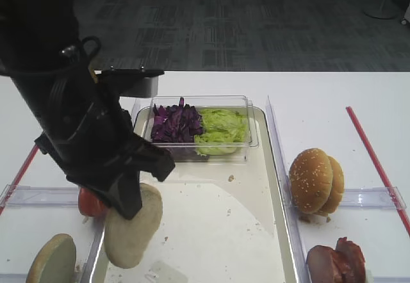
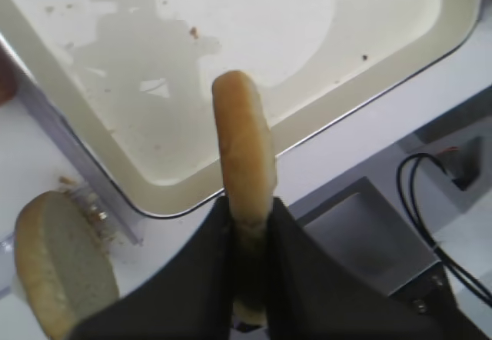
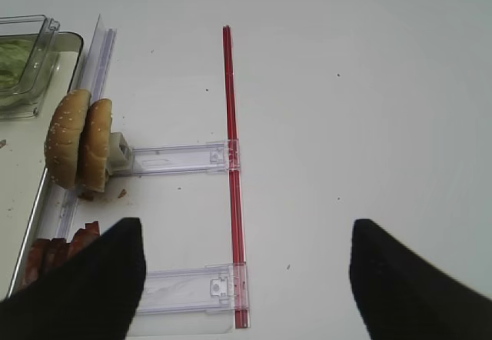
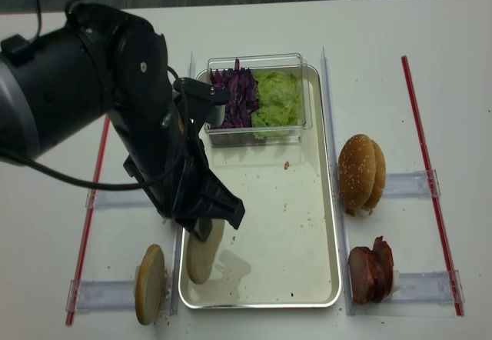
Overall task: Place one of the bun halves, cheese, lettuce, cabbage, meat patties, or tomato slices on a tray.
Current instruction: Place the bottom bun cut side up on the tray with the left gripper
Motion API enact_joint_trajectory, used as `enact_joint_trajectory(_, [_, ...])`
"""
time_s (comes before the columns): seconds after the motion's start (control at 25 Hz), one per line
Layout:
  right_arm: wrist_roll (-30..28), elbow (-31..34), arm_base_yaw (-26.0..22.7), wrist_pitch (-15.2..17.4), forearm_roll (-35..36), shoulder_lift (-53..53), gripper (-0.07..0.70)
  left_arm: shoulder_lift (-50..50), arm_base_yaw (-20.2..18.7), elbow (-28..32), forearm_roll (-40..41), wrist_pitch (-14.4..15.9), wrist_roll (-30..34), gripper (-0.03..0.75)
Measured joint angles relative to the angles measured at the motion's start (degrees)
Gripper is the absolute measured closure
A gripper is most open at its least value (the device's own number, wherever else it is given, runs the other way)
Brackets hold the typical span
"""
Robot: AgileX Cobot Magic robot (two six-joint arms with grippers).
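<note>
At the far left a pale bun half (image 4: 150, 285) stands on edge in a clear plastic rack, outside the tray's left rim. Just right of it the bulky black left arm leans down over the tray's near left corner, its left gripper (image 2: 246, 225) clenched on a second bun half (image 1: 133, 224), held upright by its edge with the lower end close to the floor. The long silver tray (image 4: 327, 201) has a raised rim and a crumb-speckled off-white floor, mostly bare in the middle and right. At its far end a clear tub (image 1: 200, 128) holds shredded purple cabbage (image 1: 175, 123) beside green lettuce (image 1: 221, 129). Right of the rim stand sesame buns (image 4: 361, 172) and glossy brown patties (image 4: 372, 269); the right gripper (image 3: 246, 278) hangs above bare white table, fingers released
</note>
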Motion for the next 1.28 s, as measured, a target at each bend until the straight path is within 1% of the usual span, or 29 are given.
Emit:
enact_joint_trajectory(0.32, [0.0, 0.0, 0.0, 0.0, 0.0, 0.0, 0.061, 0.0, 10.52, 0.0, -17.5, -0.44, 16.5, 0.668])
enact_joint_trajectory(0.48, [0.0, 0.0, 0.0, 0.0, 0.0, 0.0, 0.061, 2.04, 14.25, -0.13, -24.41, -0.22, 22.5, 0.668])
enact_joint_trajectory(0.56, [0.0, 0.0, 0.0, 0.0, 0.0, 0.0, 0.061, 4.42, 15.35, -0.13, -26.47, -0.22, 24.73, 0.668])
enact_joint_trajectory(0.76, [0.0, 0.0, 0.0, 0.0, 0.0, 0.0, 0.061, 10.77, 16.96, -0.13, -30.6, -0.44, 31.13, 0.668])
enact_joint_trajectory(0.96, [0.0, 0.0, 0.0, 0.0, 0.0, 0.0, 0.061, 15.58, 17.15, -0.17, -33.14, -0.83, 35.8, 0.668])
enact_joint_trajectory(1.28, [0.0, 0.0, 0.0, 0.0, 0.0, 0.0, 0.061, 20.68, 17.15, -0.17, -36.19, -1.54, 38.57, 0.668])
